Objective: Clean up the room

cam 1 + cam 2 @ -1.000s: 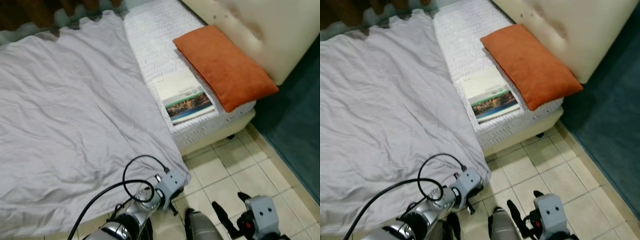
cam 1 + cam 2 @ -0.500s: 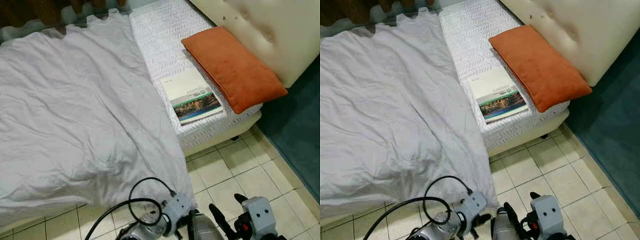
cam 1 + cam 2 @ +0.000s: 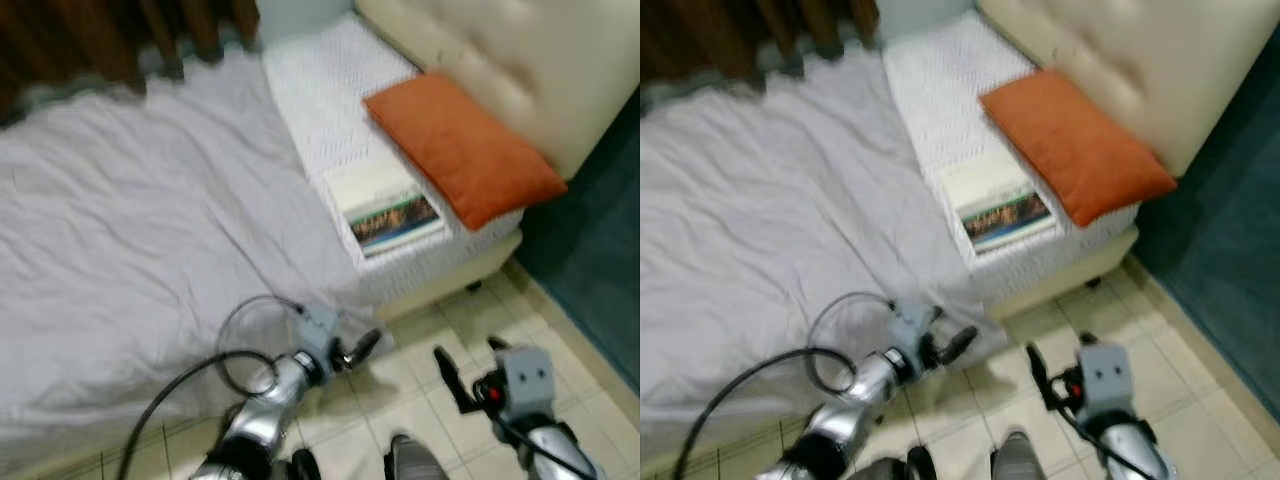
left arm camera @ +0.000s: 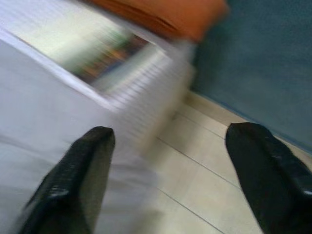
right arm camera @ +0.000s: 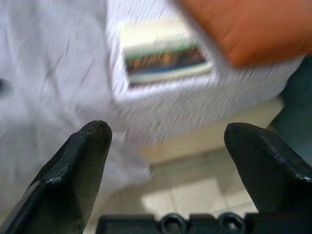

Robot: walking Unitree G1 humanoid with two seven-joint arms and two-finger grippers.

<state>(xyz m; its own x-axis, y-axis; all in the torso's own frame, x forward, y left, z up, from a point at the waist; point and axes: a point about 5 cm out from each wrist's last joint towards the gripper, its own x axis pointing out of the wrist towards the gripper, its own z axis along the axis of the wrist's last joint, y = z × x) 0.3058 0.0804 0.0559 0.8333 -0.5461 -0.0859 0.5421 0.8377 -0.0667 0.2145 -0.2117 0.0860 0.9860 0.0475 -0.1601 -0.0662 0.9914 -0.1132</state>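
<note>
On the bed [image 3: 330,110], a book [image 3: 385,205] lies on the bare white mattress, between the grey sheet [image 3: 130,220] and the orange pillow [image 3: 460,150]. Below the bed's edge, over the tiled floor [image 3: 560,360], the left gripper [image 3: 362,347] and the right gripper [image 3: 470,362] hover, each empty with fingers spread wide.

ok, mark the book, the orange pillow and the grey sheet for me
book [image 3: 390,208], left eye view, on its cover.
orange pillow [image 3: 462,148], left eye view, middle of its top.
grey sheet [image 3: 140,230], left eye view, its rumpled middle.
</note>
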